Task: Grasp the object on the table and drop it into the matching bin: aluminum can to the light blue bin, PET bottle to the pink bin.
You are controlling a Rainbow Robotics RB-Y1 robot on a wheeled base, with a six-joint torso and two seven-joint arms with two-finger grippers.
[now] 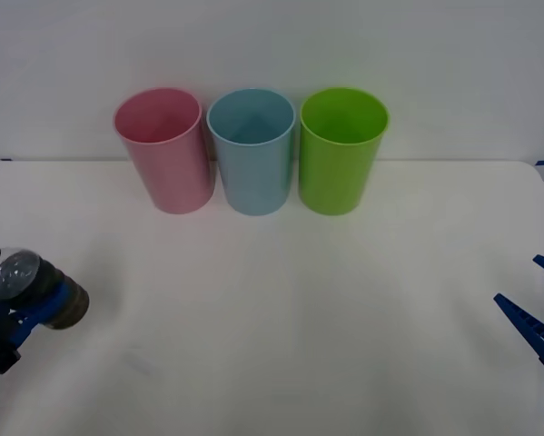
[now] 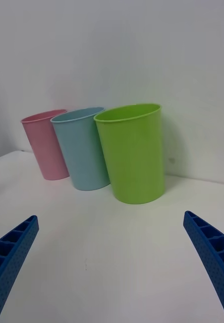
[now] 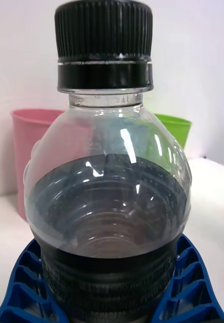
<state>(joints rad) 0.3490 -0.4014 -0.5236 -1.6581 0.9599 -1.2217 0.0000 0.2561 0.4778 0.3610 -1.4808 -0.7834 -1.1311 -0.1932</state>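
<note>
Big white table (image 1: 281, 318), wide and flat, under everything. At its far edge, three tall bins in a row, close together: pink bin (image 1: 165, 150), then blue bin (image 1: 251, 150), then green bin (image 1: 339, 148). All standing up, open at the top. Pink and blue look like they touch; green just beside blue.

Left gripper (image 1: 22, 313) down low at the near left side of the table, well apart from the bins. Closed tight around the bottle (image 1: 26, 286). Bottle right in the gripper, squeezed between the two blue fingers (image 3: 192, 287) at its dark label. Clear plastic above the label, black cap (image 3: 104, 43) on top. From the front, cap end pointing up toward the camera. Past the gripper, on the other side of the bottle, the pink bin (image 3: 29, 151) and a bit of the green bin (image 3: 175, 128), both far off from the bottle. Pink bin ahead of the left gripper and a little to its right.

Right gripper (image 1: 537, 304) at the near right edge of the table, spread wide, holding nothing. Two blue fingers (image 2: 210, 252) far apart from each other. Ahead of this gripper and off to its left, the green bin (image 2: 134, 151) nearest, then the blue bin (image 2: 84, 149), then the pink bin (image 2: 44, 144) farthest.
</note>
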